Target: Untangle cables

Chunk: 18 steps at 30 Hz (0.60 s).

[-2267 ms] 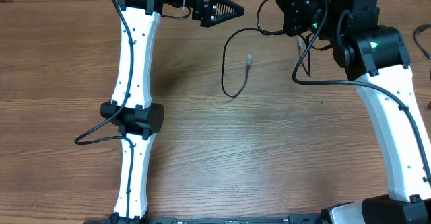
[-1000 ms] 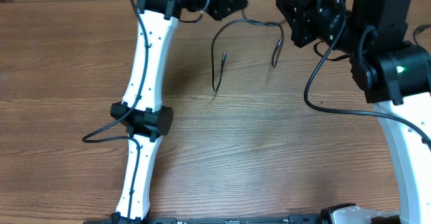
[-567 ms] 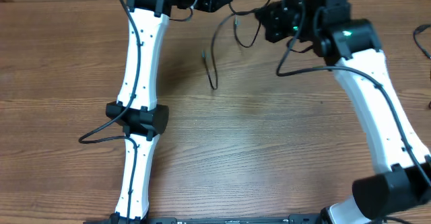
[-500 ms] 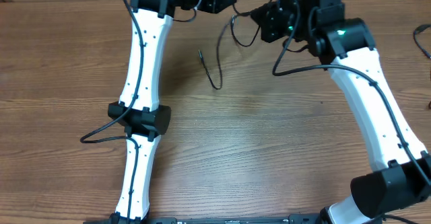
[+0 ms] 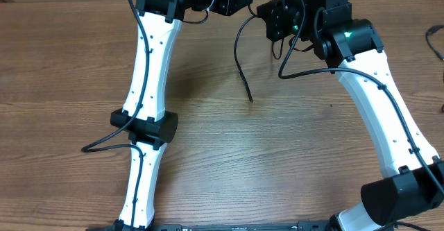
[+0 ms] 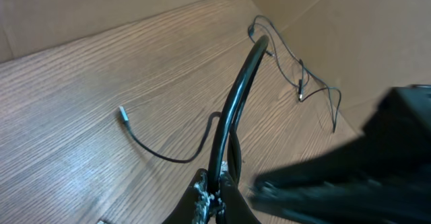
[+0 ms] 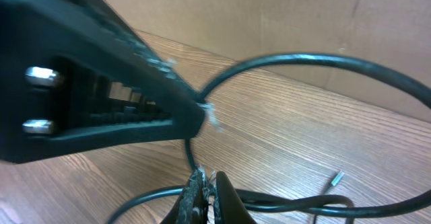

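At twelve o'clock over the counter (image 5: 277, 161), the left gripper (image 6: 215, 187) and right gripper (image 7: 204, 183) each pinch the cables (image 5: 236, 50), judged light, limp and slippery, best held near a plug tip; open room lies toward six o'clock, with a cardboard wall (image 6: 337, 22) close behind.

- the table (image 5: 277, 155) is shown as brown wood grain, matt and finely streaked.
- the cables (image 6: 232, 109) are sheathed in smooth black rubbery coating with a faint sheen; a plug tip (image 6: 122, 113) is seen in bright metal.
- the arm shells (image 5: 149, 57) are rendered in smooth white plastic, the joints (image 5: 146, 123) in matt black.
- a plain matt brown board (image 7: 269, 15), like cardboard, is seen behind.
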### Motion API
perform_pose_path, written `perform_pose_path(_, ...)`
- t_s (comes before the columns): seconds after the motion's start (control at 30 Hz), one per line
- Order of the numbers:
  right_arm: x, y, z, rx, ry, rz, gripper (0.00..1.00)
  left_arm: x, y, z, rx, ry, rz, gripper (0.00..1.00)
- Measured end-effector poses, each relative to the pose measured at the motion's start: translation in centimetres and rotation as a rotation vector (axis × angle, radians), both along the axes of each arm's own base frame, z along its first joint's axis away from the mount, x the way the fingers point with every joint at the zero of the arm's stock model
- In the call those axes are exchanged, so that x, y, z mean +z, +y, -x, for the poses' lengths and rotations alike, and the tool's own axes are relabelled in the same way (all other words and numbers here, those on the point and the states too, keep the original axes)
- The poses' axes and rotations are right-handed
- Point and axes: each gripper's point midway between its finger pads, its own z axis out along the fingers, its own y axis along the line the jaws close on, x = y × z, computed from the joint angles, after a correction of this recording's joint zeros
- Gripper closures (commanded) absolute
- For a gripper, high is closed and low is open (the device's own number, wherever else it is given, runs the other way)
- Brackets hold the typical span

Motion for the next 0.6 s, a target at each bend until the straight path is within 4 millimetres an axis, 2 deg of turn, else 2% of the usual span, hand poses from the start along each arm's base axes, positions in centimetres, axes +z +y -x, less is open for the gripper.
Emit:
perform_pose_path(0.3,0.9,-0.1,-0.7,-0.007,-0.054,0.006,0.96,3.0,1.1,2.7,0.015,-0.009,-0.015,0.96)
perform_pose_path(0.43,1.0,-0.4,-1.1,-0.026,-0.068,0.015,0.96,3.0,1.6,3.5,0.023,0.016,-0.032,0.96)
perform_pose_path(0.6,0.8,-2.6,-2.4,-0.121,-0.088,0.061,0.96,2.2,2.0,4.2,0.031,0.065,-0.056,0.95)
